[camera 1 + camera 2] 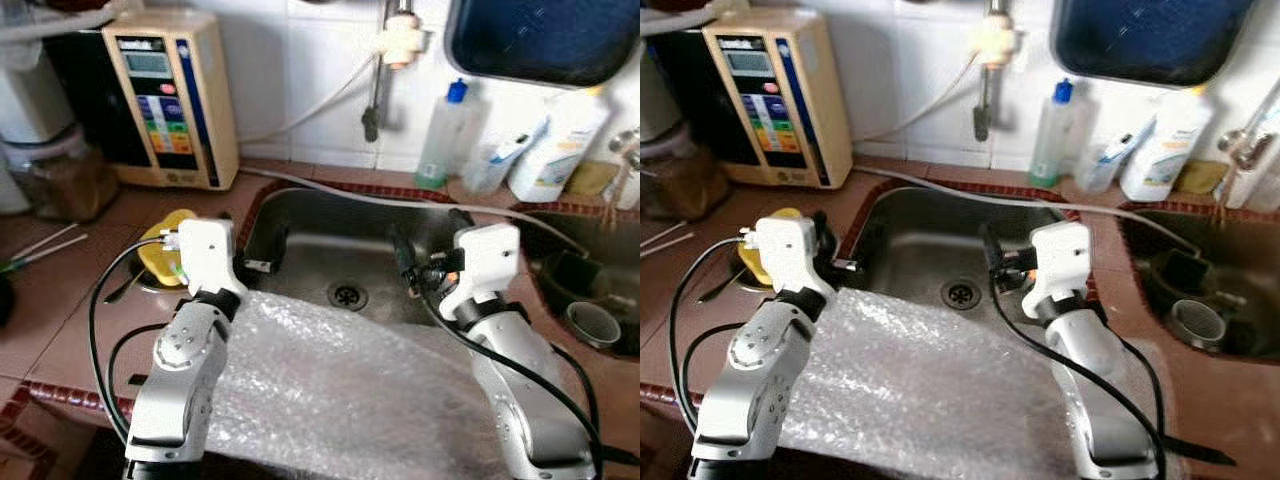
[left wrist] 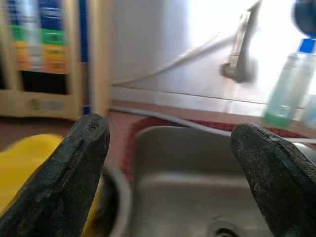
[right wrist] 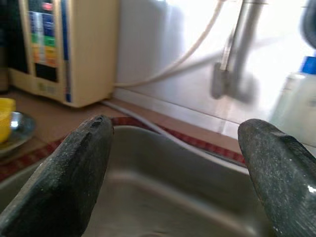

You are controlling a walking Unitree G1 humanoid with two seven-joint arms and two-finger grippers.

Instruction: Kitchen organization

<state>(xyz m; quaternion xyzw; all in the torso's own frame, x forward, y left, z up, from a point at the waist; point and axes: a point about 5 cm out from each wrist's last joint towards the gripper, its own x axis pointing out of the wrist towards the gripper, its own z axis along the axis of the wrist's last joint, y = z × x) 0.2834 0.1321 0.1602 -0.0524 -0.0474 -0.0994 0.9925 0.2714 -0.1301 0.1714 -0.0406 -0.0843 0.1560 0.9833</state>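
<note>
Both arms reach forward, left end effector [image 2: 168, 163] and right end effector [image 3: 173, 168] spread wide.

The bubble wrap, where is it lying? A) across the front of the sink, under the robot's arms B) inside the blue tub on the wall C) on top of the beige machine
A: the bubble wrap is spread over the front edge of the sink, beneath both silver arms.
</note>
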